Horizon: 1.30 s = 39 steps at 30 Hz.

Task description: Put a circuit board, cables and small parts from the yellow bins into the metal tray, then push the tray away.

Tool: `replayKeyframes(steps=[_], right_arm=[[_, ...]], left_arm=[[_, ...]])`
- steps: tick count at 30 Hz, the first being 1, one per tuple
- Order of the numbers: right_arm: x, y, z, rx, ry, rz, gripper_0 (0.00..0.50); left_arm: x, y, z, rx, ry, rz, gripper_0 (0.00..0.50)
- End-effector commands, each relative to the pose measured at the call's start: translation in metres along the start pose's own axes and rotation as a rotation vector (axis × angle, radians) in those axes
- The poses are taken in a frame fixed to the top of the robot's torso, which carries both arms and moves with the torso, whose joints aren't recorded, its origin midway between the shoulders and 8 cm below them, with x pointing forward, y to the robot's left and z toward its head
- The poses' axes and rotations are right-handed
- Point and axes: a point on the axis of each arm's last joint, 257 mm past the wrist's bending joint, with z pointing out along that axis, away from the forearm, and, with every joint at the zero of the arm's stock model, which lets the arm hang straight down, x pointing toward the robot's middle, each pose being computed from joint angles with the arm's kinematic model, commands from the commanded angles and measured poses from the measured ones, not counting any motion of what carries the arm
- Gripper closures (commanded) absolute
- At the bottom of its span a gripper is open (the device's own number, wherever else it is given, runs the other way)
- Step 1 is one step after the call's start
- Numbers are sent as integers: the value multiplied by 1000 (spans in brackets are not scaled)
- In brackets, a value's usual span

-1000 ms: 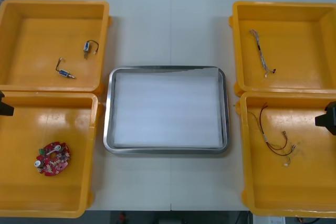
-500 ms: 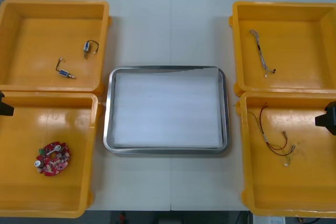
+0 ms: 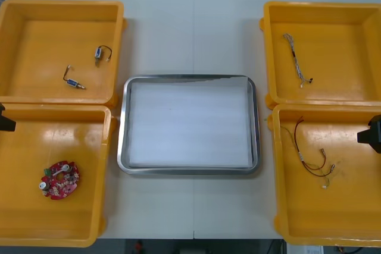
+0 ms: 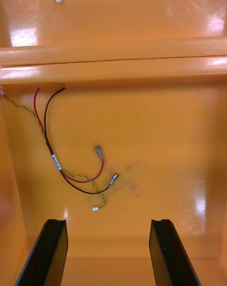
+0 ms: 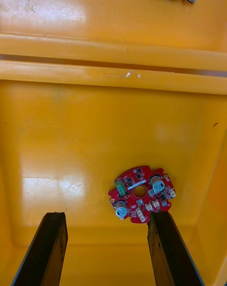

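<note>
Judging nothing yet done, we find the white-floored rectangular metal tray [image 3: 122, 129] bare between four yellow plastic bins [image 3: 59, 4], our left gripper [image 5: 106, 217] spread wide over the one holding the round red circuit board [image 5: 135, 203], our right gripper [image 4: 107, 222] likewise released over the one with the red, black and yellow cable [image 4: 56, 162], only their walls hindering.

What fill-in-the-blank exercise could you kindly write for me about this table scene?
1. The circuit board lies in a yellow bin on the robot's ____ side.
2. The metal tray is ____ of parts.
3. The right gripper is ____, not shut, over the red and yellow cables.
Missing words: left, empty, open.
</note>
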Motion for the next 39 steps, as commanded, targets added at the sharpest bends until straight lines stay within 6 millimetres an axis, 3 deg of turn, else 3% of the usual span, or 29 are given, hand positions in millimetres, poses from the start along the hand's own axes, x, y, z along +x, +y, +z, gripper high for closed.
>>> replayKeyframes(steps=[1,15,16,20,21,25,39], right_arm=[[-7,-1,-7,18,-12,-45,0],[-7,-1,-7,18,-12,-45,0],[-7,-1,-7,18,-12,-45,0],[-7,-1,-7,18,-12,-45,0],[-19,-1,-12,23,-38,-51,0],[-23,3,-16,10,-53,-59,0],[19,14,16,44,69,-148,0]], left_arm=[[-6,10,-14,-40,-29,112,0],[-6,10,-14,-40,-29,112,0],[4,6,-2,-11,4,92,0],[1,4,-4,-7,-1,93,0],[0,2,-5,-4,-2,97,0],[0,2,-5,-4,-2,99,0],[13,0,13,23,-31,122,0]])
